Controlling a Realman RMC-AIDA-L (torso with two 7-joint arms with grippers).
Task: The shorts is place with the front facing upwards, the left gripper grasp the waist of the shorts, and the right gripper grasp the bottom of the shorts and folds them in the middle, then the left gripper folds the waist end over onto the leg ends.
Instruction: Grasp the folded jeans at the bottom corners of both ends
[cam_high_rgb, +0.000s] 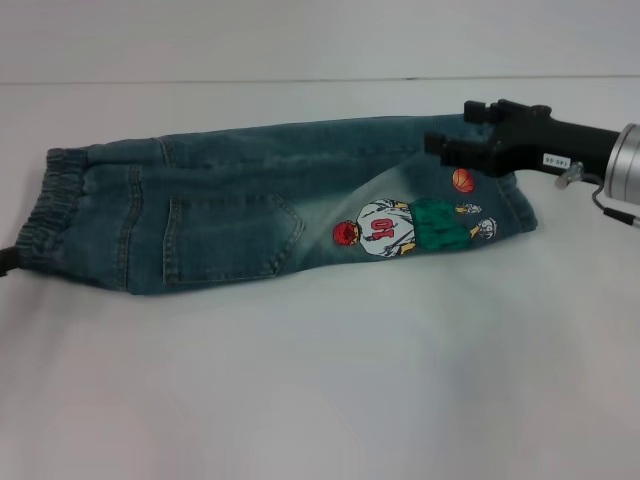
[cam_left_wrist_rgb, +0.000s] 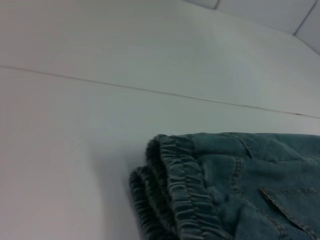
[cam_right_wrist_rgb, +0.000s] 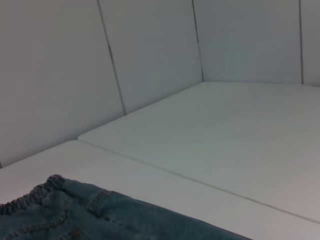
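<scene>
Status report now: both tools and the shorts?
Right tool over leg end, open. Left tool at waistband. Shorts already folded lengthwise, flat. Nothing in way.

**Right wrist view: denim edge on bench, wall panels behind**

Shorts (cam_right_wrist_rgb: 75, 215): blue-green denim fills the lowest part of the frame. A gathered, ribbed elastic edge (cam_right_wrist_rgb: 30, 197) shows at one end, puckered. Dark stitching runs in curved lines across the fabric beside it. The cloth lies flat on the bench (cam_right_wrist_rgb: 225, 145).

Bench: pale, matte surface. One straight seam (cam_right_wrist_rgb: 200, 182) crosses it diagonally, passing near the denim's far edge.

Wall (cam_right_wrist_rgb: 60, 75): pale panels rise behind the bench, split by thin dark vertical joints. Two wall faces meet at a corner (cam_right_wrist_rgb: 202, 80) where the bench ends.

Gripper fingers: not visible in this view.
</scene>
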